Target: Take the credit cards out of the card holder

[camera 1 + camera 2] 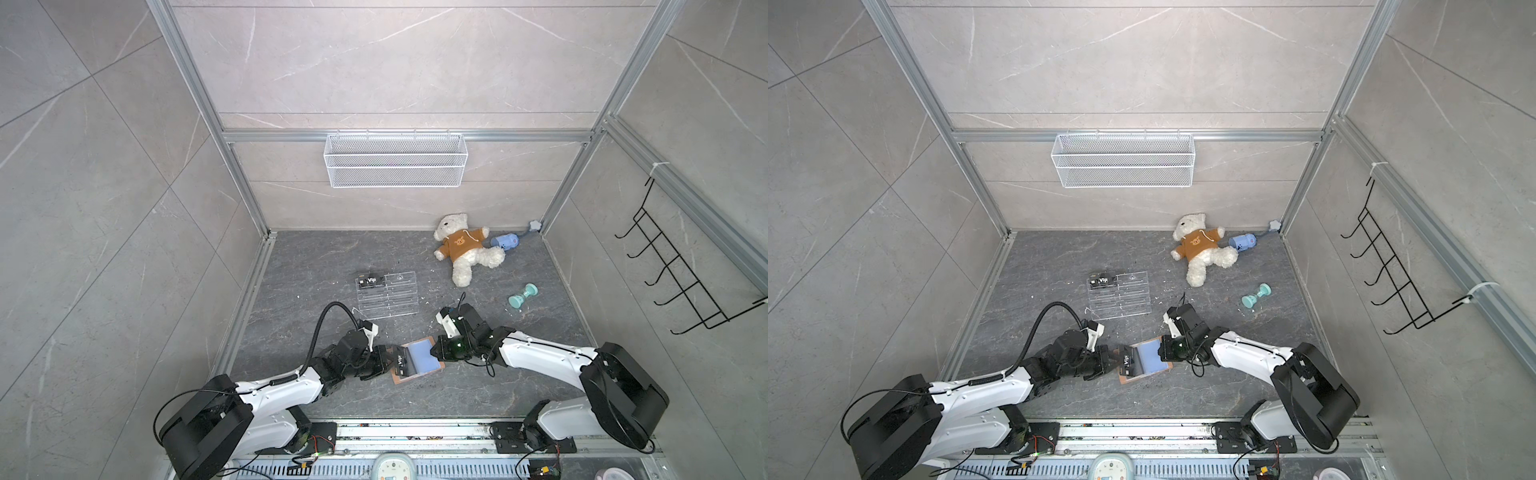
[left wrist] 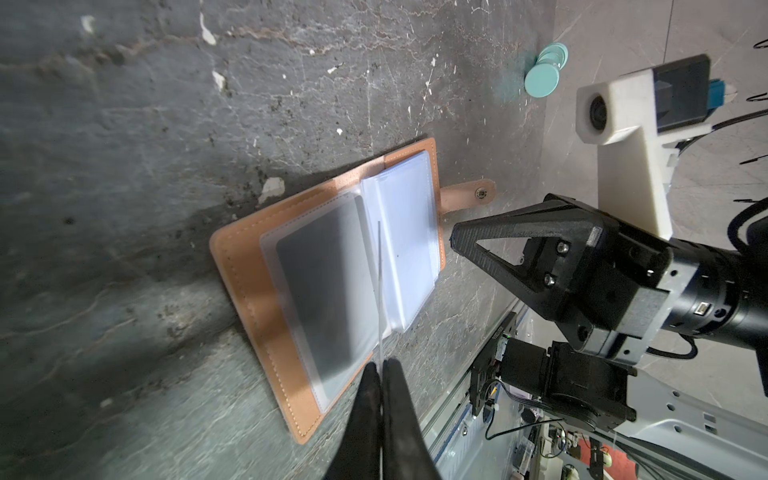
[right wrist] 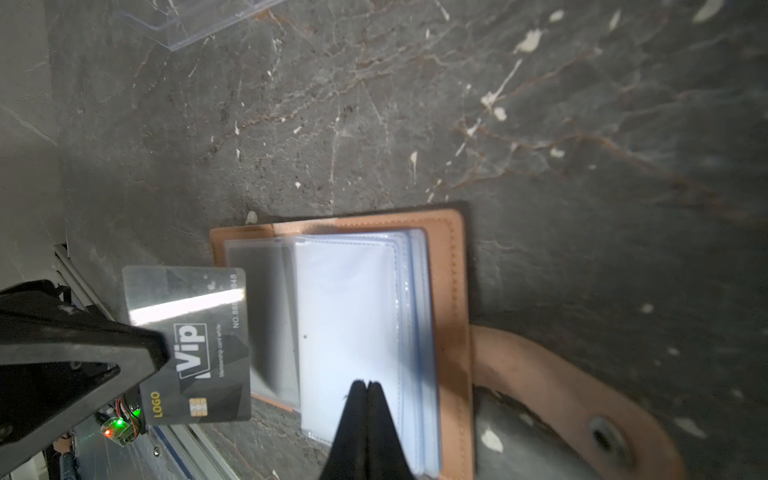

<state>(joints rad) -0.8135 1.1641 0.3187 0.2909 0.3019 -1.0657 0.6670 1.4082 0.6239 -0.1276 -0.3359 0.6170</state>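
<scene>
card holder point(image 1: 426, 359): tan leather, open flat, pale blue sleeves fanned; strap tab sticks out on the right gripper point(image 3: 365, 384) side, whose closed jaws sit over the sleeve stack.
Vip card point(image 3: 195, 345): dark grey, gold chip, pinched by an edge in the left gripper point(image 2: 380, 365) jaws, fully out of the sleeves.
sleeved card point(image 2: 324, 291): grey, in a frosted pocket just ahead of the left jaws.
third card point(image 1: 371, 281): face up, well apart from both jaws.

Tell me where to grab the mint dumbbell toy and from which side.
Grip the narrow bar of the mint dumbbell toy, coming straight down from above with the jaws across it. It lies on its side, and its wide end discs would probably stop it sliding out.
</scene>
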